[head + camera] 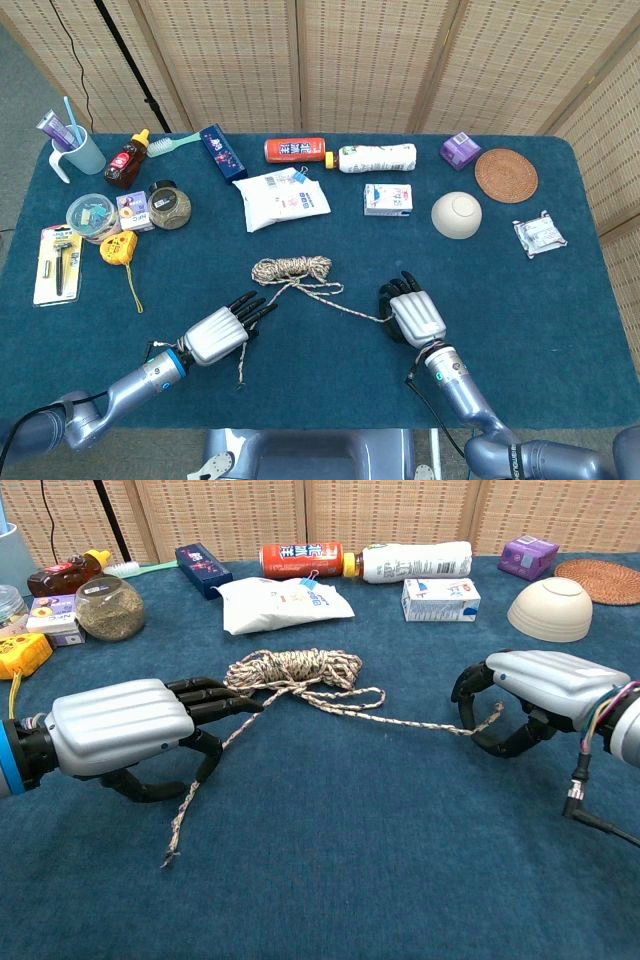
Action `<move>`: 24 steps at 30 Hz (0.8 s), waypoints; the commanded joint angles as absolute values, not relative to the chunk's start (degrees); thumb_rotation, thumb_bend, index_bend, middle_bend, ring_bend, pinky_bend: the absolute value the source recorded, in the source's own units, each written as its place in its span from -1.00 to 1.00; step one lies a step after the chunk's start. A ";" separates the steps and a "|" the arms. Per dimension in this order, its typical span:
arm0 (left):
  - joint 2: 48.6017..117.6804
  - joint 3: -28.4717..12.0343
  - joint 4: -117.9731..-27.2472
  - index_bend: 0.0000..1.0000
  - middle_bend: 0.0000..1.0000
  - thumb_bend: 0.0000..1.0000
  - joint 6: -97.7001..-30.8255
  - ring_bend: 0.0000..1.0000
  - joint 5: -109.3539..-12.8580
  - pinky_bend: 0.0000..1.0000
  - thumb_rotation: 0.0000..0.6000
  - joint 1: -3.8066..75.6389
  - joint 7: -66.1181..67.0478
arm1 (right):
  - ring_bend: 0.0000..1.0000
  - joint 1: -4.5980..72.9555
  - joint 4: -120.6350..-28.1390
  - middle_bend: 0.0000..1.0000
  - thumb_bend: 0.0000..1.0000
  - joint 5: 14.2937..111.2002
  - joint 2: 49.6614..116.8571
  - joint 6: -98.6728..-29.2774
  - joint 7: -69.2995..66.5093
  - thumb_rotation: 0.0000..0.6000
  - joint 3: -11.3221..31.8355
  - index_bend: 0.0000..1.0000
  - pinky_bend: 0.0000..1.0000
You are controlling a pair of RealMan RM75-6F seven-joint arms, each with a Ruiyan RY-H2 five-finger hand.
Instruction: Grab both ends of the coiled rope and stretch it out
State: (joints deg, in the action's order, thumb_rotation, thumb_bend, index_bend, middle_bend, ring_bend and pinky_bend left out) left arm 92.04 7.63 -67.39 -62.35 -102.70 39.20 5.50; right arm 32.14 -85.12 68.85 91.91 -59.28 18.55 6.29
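Teal tablecloth (560, 300), woven screens (360, 60) behind

Rough braided rope (300, 670) (seemingly cotton), matt cloth table (400, 860).

A speckled beige rope (300, 670) lies on dark teal cloth (350, 860); the hands (125, 725) look silver-grey with black fingers.

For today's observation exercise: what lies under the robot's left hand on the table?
A loose strand of the rope runs under the left hand and ends on the blue cloth nearer the camera. The palm covers the stretch beneath it, so whether the fingers actually grip the strand cannot be seen.
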 commanded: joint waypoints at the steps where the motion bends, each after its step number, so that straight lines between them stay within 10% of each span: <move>1: 92.18 7.53 -67.32 0.01 -1.00 -0.30 -62.38 -1.00 -102.63 -1.00 1.00 39.27 5.55 | -0.68 32.11 -85.14 -0.47 0.02 68.84 91.86 -59.31 18.58 1.00 6.28 0.21 -1.00; 24: 93.48 7.27 -67.02 0.05 -1.00 -0.25 -61.60 -1.00 -101.75 -1.00 1.00 39.84 6.19 | -0.68 31.95 -85.25 -0.47 0.02 68.57 91.39 -59.11 18.34 1.00 6.32 0.21 -1.00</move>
